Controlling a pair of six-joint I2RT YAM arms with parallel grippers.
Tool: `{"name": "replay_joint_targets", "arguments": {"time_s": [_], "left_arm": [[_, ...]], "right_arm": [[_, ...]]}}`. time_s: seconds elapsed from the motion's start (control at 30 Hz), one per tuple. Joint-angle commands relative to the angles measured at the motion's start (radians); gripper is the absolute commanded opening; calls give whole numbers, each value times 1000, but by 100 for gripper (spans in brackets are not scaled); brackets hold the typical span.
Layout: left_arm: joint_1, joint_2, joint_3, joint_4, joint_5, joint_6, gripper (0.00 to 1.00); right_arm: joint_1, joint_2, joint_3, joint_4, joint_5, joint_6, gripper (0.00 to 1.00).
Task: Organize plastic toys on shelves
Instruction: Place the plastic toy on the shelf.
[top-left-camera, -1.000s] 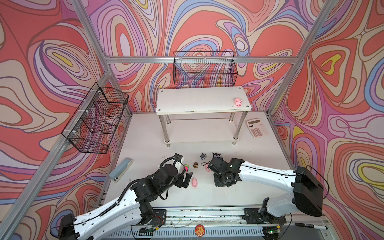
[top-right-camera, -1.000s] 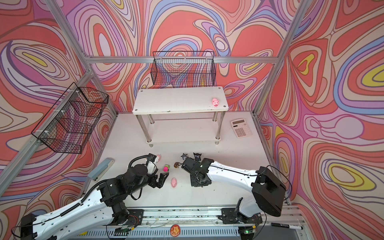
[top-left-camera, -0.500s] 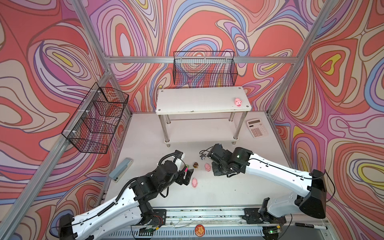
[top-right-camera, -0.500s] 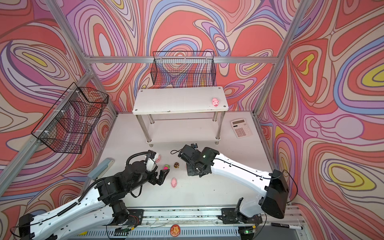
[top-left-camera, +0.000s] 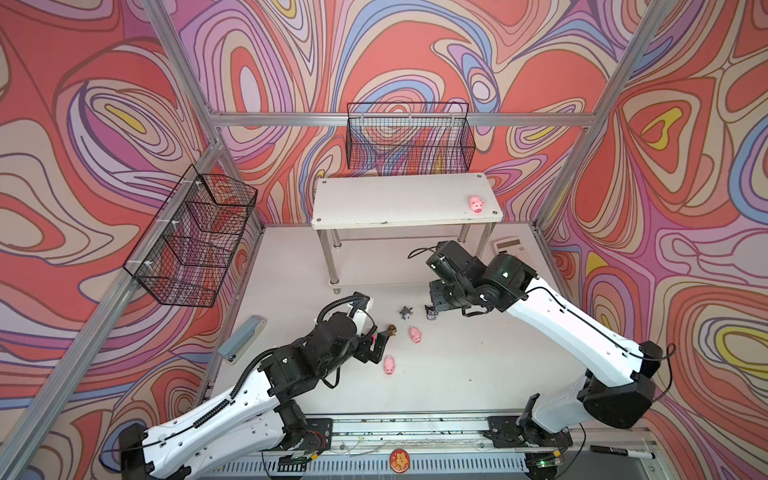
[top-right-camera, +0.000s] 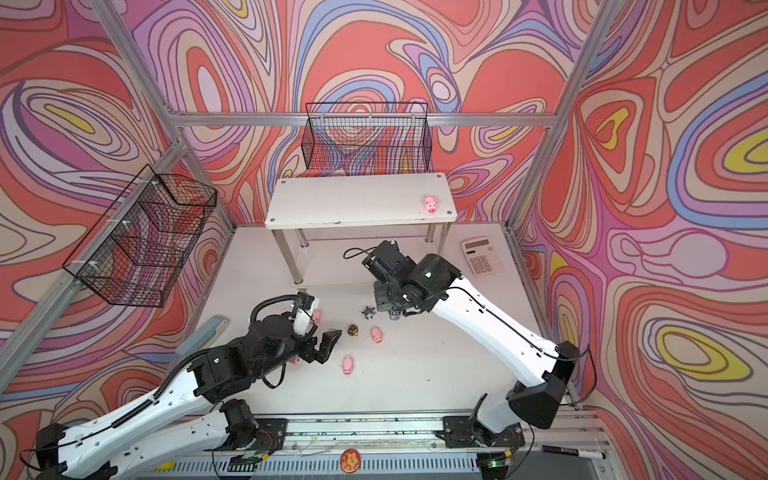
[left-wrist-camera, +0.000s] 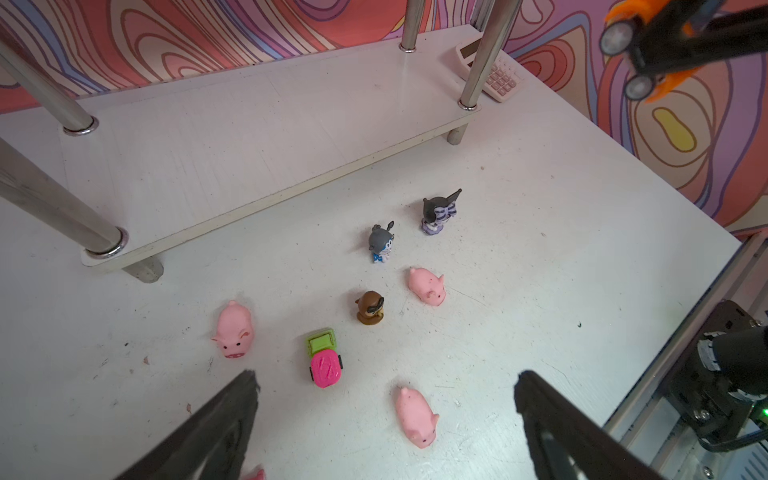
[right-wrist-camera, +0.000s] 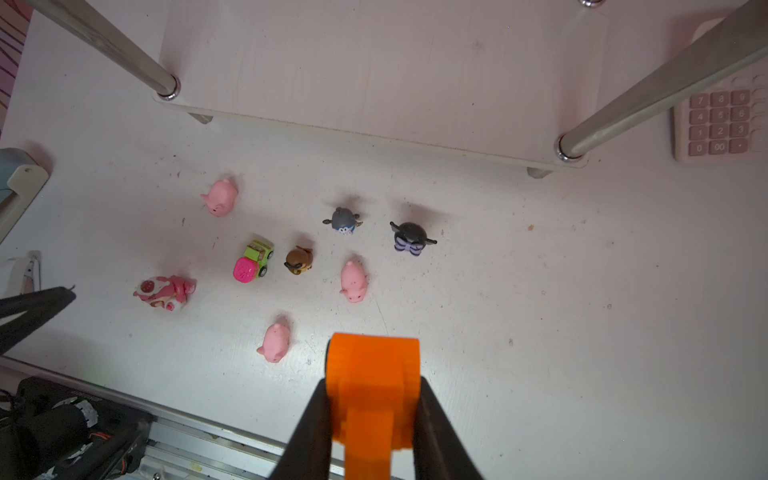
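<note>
My right gripper (right-wrist-camera: 372, 376) is shut on the orange car (right-wrist-camera: 372, 374) and hangs above the table in front of the shelves (top-left-camera: 399, 199). One pink pig (top-left-camera: 476, 204) sits on the top board; the lower board (left-wrist-camera: 249, 124) is bare. My left gripper (left-wrist-camera: 386, 378) is open above a pig (left-wrist-camera: 417, 417) and touches nothing. On the table lie two more pigs (left-wrist-camera: 427, 286) (left-wrist-camera: 233, 334), a pink-green car (left-wrist-camera: 325, 363), a brown figurine (left-wrist-camera: 370, 307), a grey figurine (left-wrist-camera: 381, 243), a dark horned figurine (left-wrist-camera: 438, 210) and a pink bear (right-wrist-camera: 164, 293).
A pink-keyed calculator (top-right-camera: 482, 257) lies right of the shelves, and a grey stapler (top-left-camera: 242, 338) lies at the table's left edge. Black wire baskets hang on the back wall (top-left-camera: 409, 141) and the left wall (top-left-camera: 195, 237). A marker (top-left-camera: 619, 451) lies on the front rail.
My right arm has risen and moved from the toys toward the shelves, still shut on the orange car. My left gripper has hardly moved and stays open.
</note>
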Motion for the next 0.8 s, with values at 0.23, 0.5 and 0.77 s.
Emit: {"name": "replay_joint_targets", "arguments": {"time_s": [0.23, 0.5, 0.77], "left_arm": [[-4, 106, 121, -4, -8, 103, 100], [-4, 176, 190, 20, -9, 185, 100], [-5, 218, 241, 36, -39, 235, 100]], "right_arm": [[-123, 123, 350, -82, 51, -163, 26], [-180, 242, 597, -88, 70, -252, 26], [-261, 389, 786, -66, 19, -313, 27]]}}
